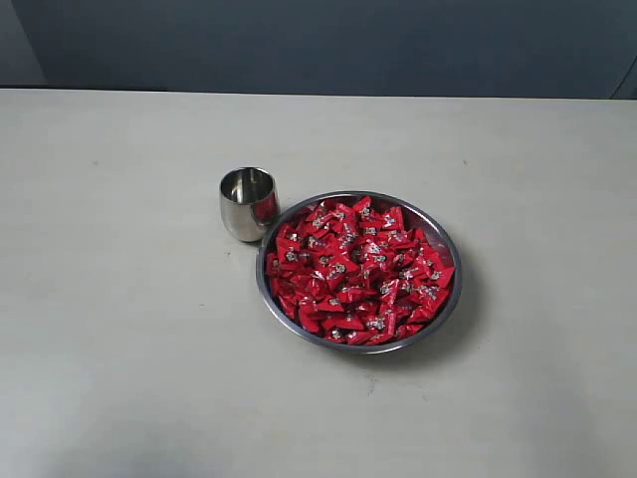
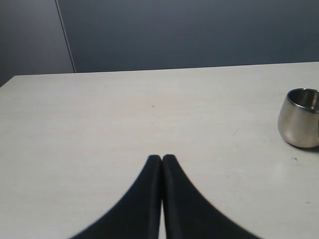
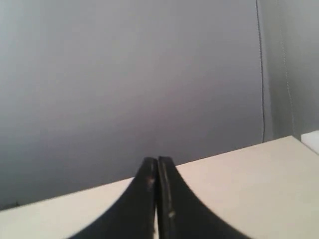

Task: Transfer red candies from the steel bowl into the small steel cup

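The steel bowl [image 1: 450, 299] sits near the table's middle, heaped with red candies [image 1: 358, 269]. The small steel cup [image 1: 248, 203] stands upright, touching the bowl's far-left rim; its inside looks empty. Neither arm shows in the exterior view. In the left wrist view my left gripper [image 2: 161, 158] is shut with nothing in it, high over bare table, and the cup [image 2: 300, 117] appears off to one side, well apart from it. My right gripper [image 3: 157, 160] is shut and empty too, facing the grey wall above the table's edge. Bowl and candies are out of both wrist views.
The pale table [image 1: 119, 299] stretches wide around bowl and cup. A dark grey-blue wall [image 1: 318, 40] runs behind its far edge. In the right wrist view a table corner [image 3: 294, 142] and a thin cable [image 3: 261, 74] on the wall appear.
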`<state>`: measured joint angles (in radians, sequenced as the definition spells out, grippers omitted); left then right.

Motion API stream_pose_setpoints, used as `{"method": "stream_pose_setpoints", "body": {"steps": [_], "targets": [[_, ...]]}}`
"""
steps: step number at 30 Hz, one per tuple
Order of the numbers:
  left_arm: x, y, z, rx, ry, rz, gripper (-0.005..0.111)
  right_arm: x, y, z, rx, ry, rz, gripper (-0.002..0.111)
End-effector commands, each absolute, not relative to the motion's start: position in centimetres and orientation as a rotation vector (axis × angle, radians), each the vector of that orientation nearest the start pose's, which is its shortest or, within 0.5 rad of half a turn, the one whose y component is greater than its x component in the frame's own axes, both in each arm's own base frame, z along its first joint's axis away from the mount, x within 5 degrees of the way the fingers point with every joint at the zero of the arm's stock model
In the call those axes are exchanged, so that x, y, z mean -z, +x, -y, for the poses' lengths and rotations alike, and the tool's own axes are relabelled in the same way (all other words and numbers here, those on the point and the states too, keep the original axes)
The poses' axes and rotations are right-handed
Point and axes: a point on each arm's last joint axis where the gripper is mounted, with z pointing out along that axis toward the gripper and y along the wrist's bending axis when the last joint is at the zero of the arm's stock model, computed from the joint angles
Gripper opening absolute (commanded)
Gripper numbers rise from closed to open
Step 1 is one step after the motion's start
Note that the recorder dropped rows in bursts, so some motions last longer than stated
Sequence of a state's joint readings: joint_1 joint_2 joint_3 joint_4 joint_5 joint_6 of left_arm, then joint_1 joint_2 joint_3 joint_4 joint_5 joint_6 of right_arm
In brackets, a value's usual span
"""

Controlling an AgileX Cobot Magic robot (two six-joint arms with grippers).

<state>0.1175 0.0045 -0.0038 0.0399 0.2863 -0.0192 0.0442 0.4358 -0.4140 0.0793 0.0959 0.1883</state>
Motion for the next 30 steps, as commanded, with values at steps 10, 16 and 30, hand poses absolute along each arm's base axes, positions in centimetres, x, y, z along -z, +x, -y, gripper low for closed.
{"method": "stream_pose_setpoints", "body": {"steps": [10,16,30], "targets": [[-18.7,5.4,-0.7,-0.107,-0.097,-1.766,0.000,-30.9,22.2,-8.8,-0.261,-0.595,-2.066,-0.001],[-18.7,5.4,-0.7,-0.107,-0.097,-1.766,0.000,-27.1,26.2,-13.3,-0.648,-0.940,-2.297,-0.001],[-18.7,5.4,-0.7,-0.107,-0.097,-1.766,0.000,-21.7,27.5,-18.4,-0.848,-1.203,-2.434,-0.001]]}}
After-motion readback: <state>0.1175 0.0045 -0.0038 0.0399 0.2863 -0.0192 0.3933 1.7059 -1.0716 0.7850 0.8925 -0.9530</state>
